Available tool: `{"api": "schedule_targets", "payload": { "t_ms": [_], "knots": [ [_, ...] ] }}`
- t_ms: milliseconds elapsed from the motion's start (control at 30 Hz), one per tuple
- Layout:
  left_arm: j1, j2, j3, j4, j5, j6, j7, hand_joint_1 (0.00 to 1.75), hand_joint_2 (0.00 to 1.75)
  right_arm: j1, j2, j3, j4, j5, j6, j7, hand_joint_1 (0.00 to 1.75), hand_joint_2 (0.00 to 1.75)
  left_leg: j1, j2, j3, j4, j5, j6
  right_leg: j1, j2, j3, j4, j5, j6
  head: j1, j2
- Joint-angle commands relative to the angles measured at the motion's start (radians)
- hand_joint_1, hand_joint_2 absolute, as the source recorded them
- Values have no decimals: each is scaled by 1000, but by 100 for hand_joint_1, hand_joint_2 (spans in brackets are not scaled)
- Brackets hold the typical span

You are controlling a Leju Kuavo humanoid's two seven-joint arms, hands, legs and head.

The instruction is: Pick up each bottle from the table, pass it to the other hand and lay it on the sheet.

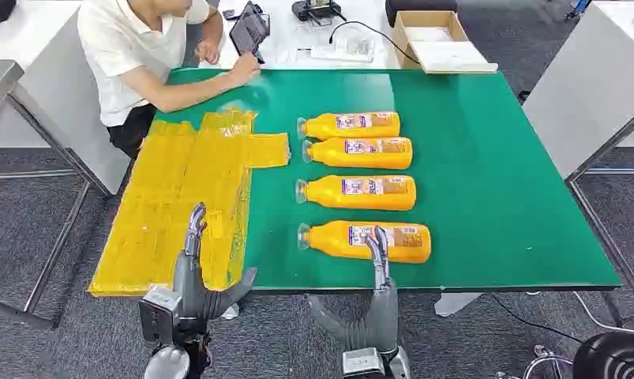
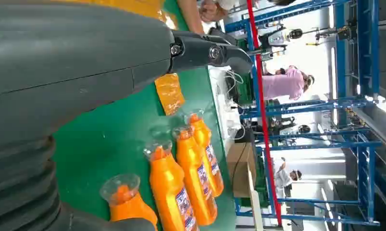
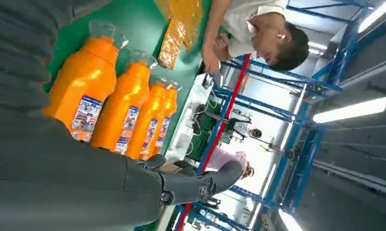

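Head view: four orange plastic bottles with clear caps lie on their sides in a column on the green table mat (image 1: 487,174), caps toward the yellow plastic sheet (image 1: 179,197), labels up. Lying flat likely keeps them from rolling and gives a hand the whole body to wrap. Nearest bottle (image 1: 369,241) sits close to the table's front edge; next bottle (image 1: 361,192) lies just beyond it, apart; the far two (image 1: 357,138) are almost touching.

Right hand (image 1: 379,292) is raised just in front of the nearest bottle, fingers extended and apart, holding nothing — judged to be lining up for the first pick. Left hand (image 1: 195,272) hovers over the sheet's near part, fingers spread, empty, probably waiting for the handover.

Sheet is wrinkled, translucent, draped past the table's left edge. No bottle on it yet.

A person in a white shirt (image 1: 132,55) sits at the far-left corner, hand on the mat.
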Motion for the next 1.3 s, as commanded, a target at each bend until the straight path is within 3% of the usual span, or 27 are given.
{"api": "schedule_targets", "payload": {
  "t_ms": [33,367,500,667,900,1000,1200,1300],
  "knots": [
    [-19,12,-24,25,5,0,1,0,175,-15,0,-18,64,28,-69,-32,0,175,1,0,2,-1,-1,-1,1,-1,2,-1,-1,-1,0,0],
    [-19,12,-24,25,5,0,1,0,175,-15,0,-18,64,28,-69,-32,0,175,1,1,3,-1,-1,-1,1,-1,3,-1,-1,-2,0,0],
    [-14,20,-24,28,2,-8,1,0,175,-40,-19,-99,133,164,2,13,0,175,1,1,5,-2,-1,-2,1,-1,5,-2,-1,-2,0,0],
    [11,12,-37,20,-2,-17,-6,0,175,-61,-56,-213,161,412,-20,114,0,175,0,1,3,-1,-1,-1,1,-1,4,-2,0,-1,0,0],
    [12,13,-70,37,-18,-1,-22,0,175,-83,-44,-250,205,424,-18,124,0,175,0,0,2,-1,0,-1,0,0,2,-1,0,-1,0,0],
    [-3,14,-79,50,-18,-3,-21,0,175,-126,-82,-245,280,576,-25,235,0,175,0,1,3,-1,-1,-1,1,0,3,-2,0,-1,0,0],
    [-34,7,-86,96,-16,-19,-12,0,175,-187,-101,-282,367,572,-4,256,0,175,0,0,2,-1,0,0,0,-1,2,-2,0,-1,0,0],
    [-34,16,-112,69,-26,-42,-22,0,175,-226,-148,-277,367,693,-2,325,0,175,0,0,2,-1,0,0,0,0,2,-1,0,-1,0,0]
  ]
}}
